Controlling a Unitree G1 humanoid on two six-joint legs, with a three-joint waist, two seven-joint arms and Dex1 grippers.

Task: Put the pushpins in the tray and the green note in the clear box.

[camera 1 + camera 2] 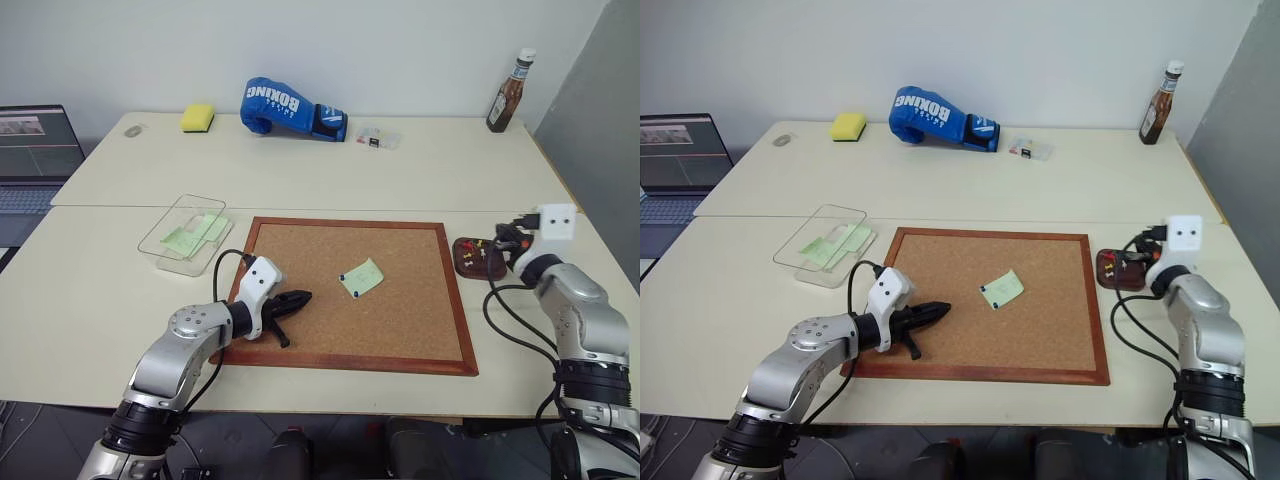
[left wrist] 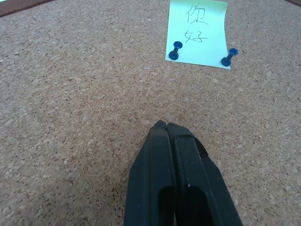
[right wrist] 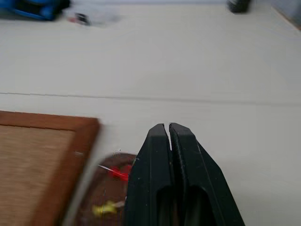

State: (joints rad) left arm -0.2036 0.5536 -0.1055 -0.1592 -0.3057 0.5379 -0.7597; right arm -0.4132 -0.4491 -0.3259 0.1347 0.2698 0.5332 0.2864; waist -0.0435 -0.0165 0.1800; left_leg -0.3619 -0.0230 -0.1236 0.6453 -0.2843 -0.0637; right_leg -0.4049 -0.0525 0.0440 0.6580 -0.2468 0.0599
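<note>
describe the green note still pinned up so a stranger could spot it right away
Find the wood-framed corkboard in the middle of the table. Just right of its centre lies a small pale green note, held by two blue pushpins along one edge. The other green paper sits in the clear box, off the board.

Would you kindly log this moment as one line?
green note: pinned on corkboard by two pushpins | left gripper: shut, over corkboard | right gripper: shut, above tray
</note>
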